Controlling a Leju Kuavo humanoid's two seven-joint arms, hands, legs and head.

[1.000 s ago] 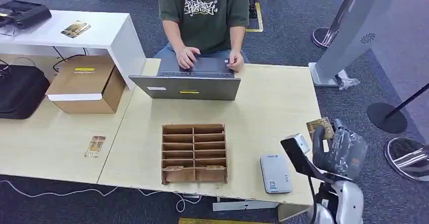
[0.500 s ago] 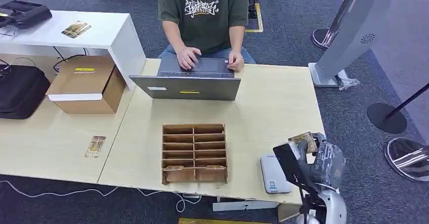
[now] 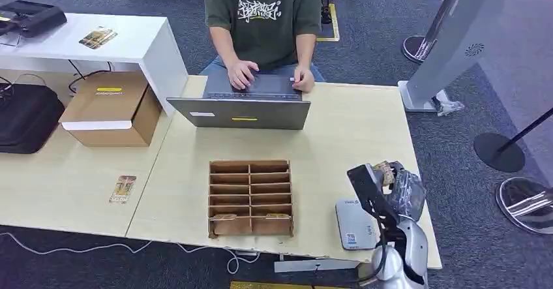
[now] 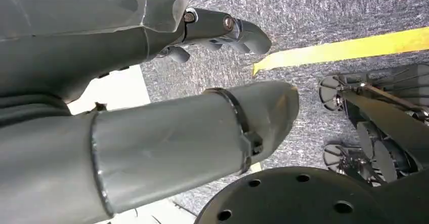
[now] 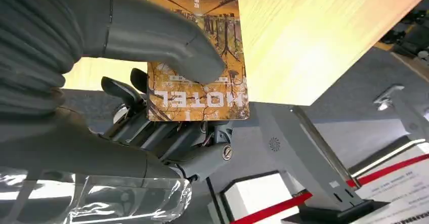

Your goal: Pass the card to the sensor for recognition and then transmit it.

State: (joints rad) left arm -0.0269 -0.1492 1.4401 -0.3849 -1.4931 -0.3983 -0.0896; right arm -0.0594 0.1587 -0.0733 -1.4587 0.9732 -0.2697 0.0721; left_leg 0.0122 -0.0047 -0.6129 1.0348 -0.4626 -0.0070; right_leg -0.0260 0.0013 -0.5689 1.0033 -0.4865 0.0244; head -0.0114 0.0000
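My right hand hovers over the table's right front corner, just right of the sensor, a flat grey-white reader lying on the wood. It pinches an orange-brown hotel card. In the right wrist view the thumb presses the card against the fingers behind it, and the word HOTEL is readable. The card is above the tabletop and apart from the sensor. My left hand hangs over grey carpet, holding nothing, with its thumb apart from its fingers.
A cardboard slot organizer stands left of the sensor. A person types on a laptop at the far side. A second card lies on the left table, near a cardboard box. Stanchion bases stand on the right.
My right hand has carried the card leftward, from beyond the table's right edge to a spot over the table beside the sensor. The person keeps typing.
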